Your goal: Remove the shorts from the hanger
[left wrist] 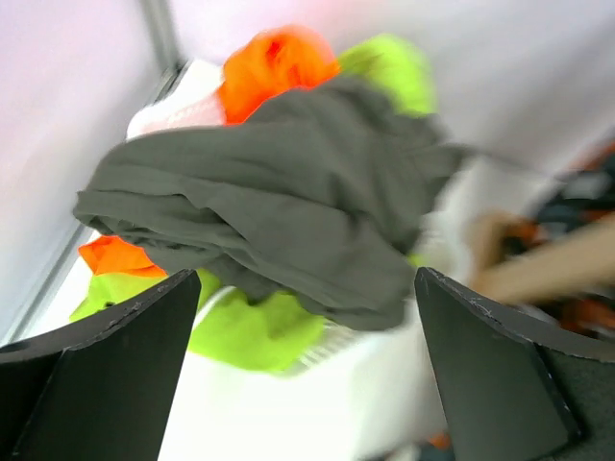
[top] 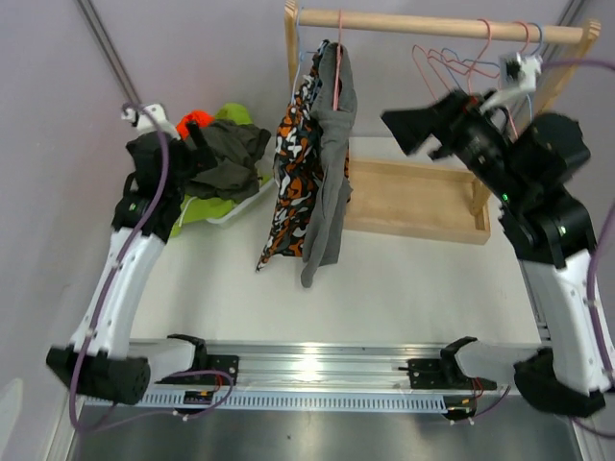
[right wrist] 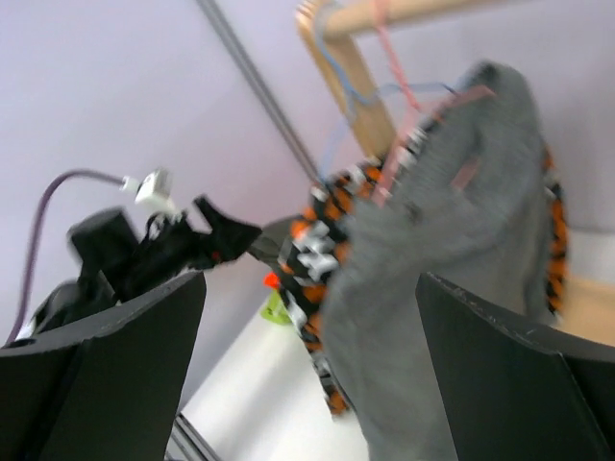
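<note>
Left gripper (left wrist: 307,384) and right gripper (right wrist: 307,375) gape empty; just beyond the left, dark grey shorts (left wrist: 279,211) half-cover an orange pair (left wrist: 274,58) and a lime pair (left wrist: 250,331).

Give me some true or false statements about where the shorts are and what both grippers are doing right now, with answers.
1. The camouflage shorts and the hanging grey shorts both hang from the wooden rod. True.
2. The dark grey shorts lie on top of the lime green shorts and the orange shorts. True.
3. The left gripper is shut on the dark grey shorts. False: it is open and holds nothing.
4. The right gripper grips the hanging grey shorts. False: it is open and apart from them.
</note>
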You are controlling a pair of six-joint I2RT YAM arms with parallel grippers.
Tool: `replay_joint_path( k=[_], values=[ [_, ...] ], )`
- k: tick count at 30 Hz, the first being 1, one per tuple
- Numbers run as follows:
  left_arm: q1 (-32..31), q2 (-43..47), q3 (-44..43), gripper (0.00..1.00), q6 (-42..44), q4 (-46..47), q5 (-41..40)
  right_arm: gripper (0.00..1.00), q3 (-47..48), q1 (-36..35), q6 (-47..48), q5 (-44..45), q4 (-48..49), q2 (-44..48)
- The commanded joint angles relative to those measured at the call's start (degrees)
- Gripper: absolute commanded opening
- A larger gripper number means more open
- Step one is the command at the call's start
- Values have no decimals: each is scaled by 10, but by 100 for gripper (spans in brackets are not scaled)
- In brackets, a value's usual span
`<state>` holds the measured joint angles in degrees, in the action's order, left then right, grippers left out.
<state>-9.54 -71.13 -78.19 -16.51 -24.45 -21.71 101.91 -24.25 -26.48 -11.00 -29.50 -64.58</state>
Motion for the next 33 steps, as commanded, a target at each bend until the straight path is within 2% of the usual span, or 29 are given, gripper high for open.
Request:
replay_joint_path(
  k=[1,2,5,8,12,16,19,22,23,25,26,28,29,33],
  values=[
    [-4,92,50,99,-18,-49,69,100,119,-54,52,80,-23,-105],
    [-4,109,62,99,-12,-58,84,99,175,-55,50,86,-30,-154],
    [-5,173,123,99,-10,-91,100,98,244,-55,45,109,-30,-217],
    [-5,228,193,99,-12,-111,119,93,288,-55,42,136,-4,-305],
    [-5,278,246,99,-23,-130,137,89,364,-55,31,158,-14,-375],
    [-5,328,301,99,-28,-121,142,86,369,-58,24,169,18,-426],
    [-6,348,297,99,-26,-119,141,80,377,-65,20,181,33,-447],
    [-6,352,299,99,-27,-119,144,64,376,-70,15,198,40,-455],
    [-6,351,299,99,-27,-119,147,54,375,-72,14,201,43,-457],
    [-6,351,300,99,-28,-118,147,42,373,-73,13,209,44,-461],
    [-6,351,302,99,-28,-118,148,25,372,-75,13,210,47,-463],
    [-6,354,302,99,-29,-117,149,13,373,-77,15,214,50,-464],
    [-6,354,304,99,-29,-116,151,2,372,-80,18,217,51,-464],
    [-6,359,304,99,-25,-112,166,0,375,-84,23,223,53,-456]
  ],
)
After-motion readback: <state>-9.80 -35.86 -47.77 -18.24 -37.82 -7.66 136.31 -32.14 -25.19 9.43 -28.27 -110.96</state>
